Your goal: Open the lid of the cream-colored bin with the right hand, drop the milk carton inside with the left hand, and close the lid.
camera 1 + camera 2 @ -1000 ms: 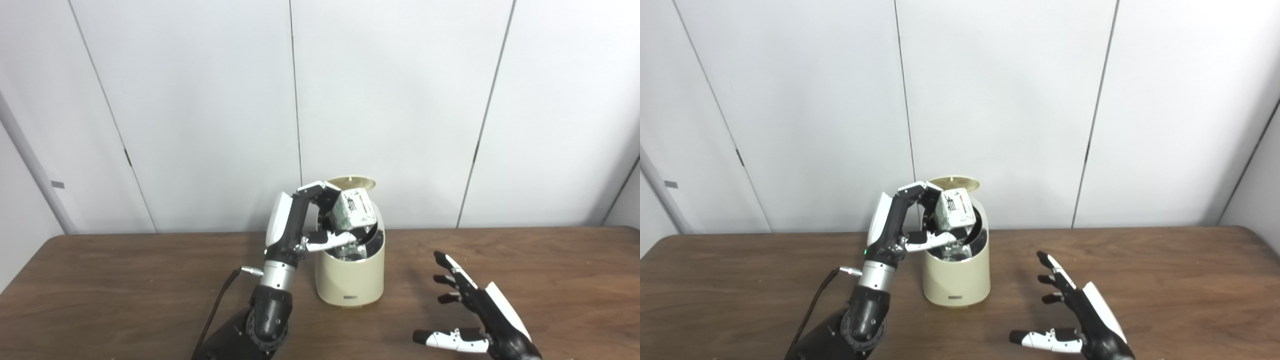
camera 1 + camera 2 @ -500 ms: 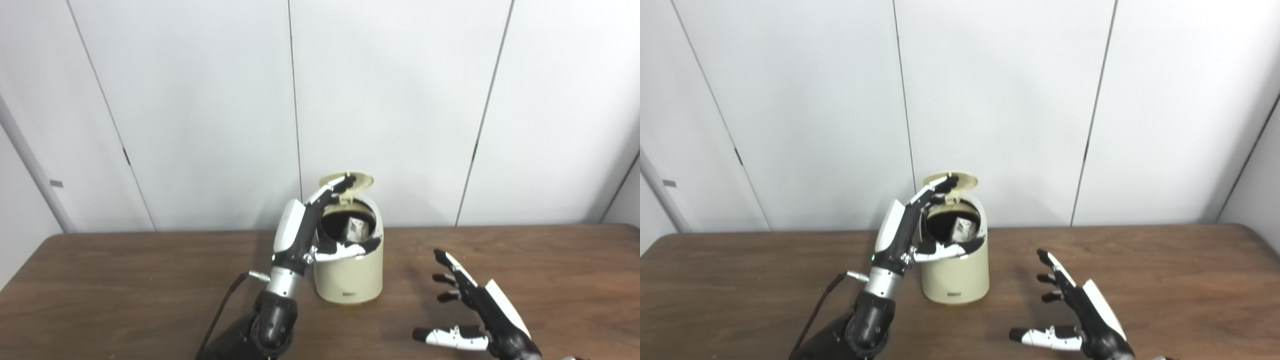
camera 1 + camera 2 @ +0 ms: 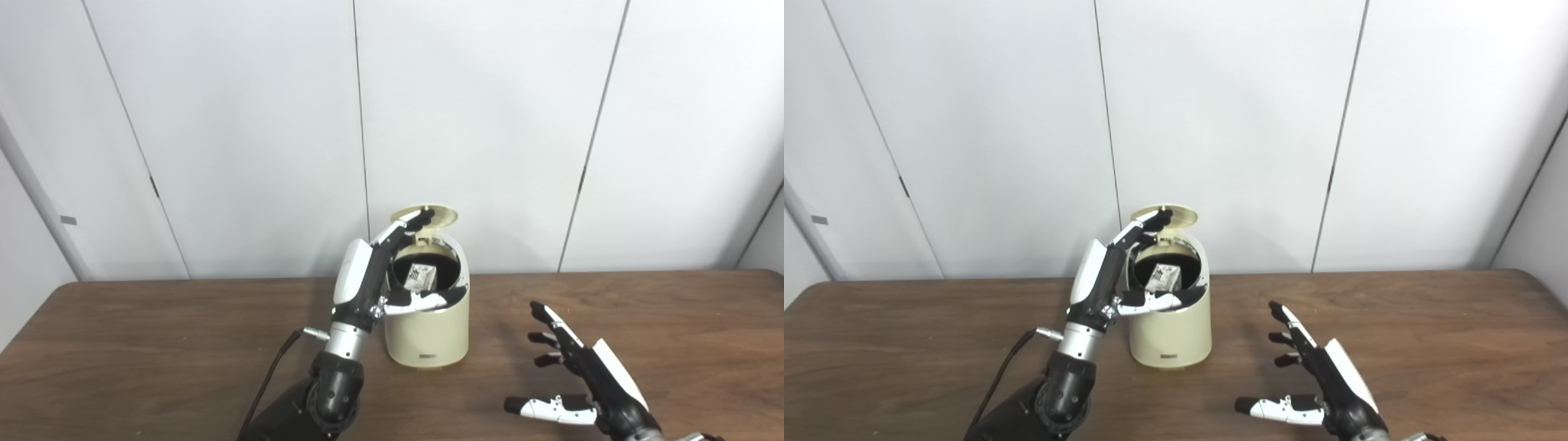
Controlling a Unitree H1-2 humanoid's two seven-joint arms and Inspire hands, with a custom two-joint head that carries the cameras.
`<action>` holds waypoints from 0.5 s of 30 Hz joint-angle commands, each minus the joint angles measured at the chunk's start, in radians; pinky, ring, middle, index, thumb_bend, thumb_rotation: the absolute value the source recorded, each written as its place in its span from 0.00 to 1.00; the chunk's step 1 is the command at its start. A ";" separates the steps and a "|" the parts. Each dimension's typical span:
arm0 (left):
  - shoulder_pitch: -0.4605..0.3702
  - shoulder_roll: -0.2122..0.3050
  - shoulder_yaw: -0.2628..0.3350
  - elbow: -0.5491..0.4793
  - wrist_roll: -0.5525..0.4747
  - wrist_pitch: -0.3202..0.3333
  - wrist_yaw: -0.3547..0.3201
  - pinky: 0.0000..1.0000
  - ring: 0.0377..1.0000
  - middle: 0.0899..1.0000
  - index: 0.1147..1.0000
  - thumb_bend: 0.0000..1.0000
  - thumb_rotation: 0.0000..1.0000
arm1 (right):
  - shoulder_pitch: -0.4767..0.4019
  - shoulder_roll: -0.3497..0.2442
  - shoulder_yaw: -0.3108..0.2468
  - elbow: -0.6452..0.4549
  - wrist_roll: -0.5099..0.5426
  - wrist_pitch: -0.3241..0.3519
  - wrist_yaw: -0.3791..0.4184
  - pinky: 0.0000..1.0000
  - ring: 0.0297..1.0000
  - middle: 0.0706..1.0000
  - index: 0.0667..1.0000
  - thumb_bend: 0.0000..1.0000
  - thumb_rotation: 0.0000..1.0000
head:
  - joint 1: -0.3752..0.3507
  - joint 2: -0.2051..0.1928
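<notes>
**Carton in the bin, lid not yet shut**

The wooden table (image 3: 153,343) carries the cream-colored bin (image 3: 429,334) near the middle of its far edge, lid (image 3: 436,215) tipped up at the back. The left hand (image 3: 383,278) is spread and empty over the opening, fingertips reaching the raised lid, likely having let go there. The right hand (image 3: 582,380) hovers spread near the front edge, clear of the bin. The milk carton (image 3: 420,277) lies inside the bin.
</notes>
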 commanded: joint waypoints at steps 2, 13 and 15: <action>-0.031 0.022 0.040 -0.068 -0.027 -0.026 0.011 0.52 0.64 0.71 0.72 0.85 0.14 | -0.023 -0.003 -0.004 -0.025 0.001 -0.018 -0.010 0.69 0.85 0.95 0.97 0.79 0.34 | 0.000 0.001; 0.093 0.034 0.289 -0.277 -0.181 -0.026 -0.300 0.34 0.37 0.40 0.45 0.52 0.00 | -0.042 -0.012 -0.021 -0.021 0.023 -0.028 -0.010 0.70 0.85 0.95 0.96 0.76 0.25 | 0.014 0.001; 0.122 0.035 0.341 -0.312 -0.197 -0.026 -0.364 0.34 0.37 0.40 0.45 0.52 0.00 | -0.050 -0.015 -0.022 -0.021 0.016 -0.026 -0.011 0.70 0.85 0.95 0.96 0.76 0.26 | 0.016 0.000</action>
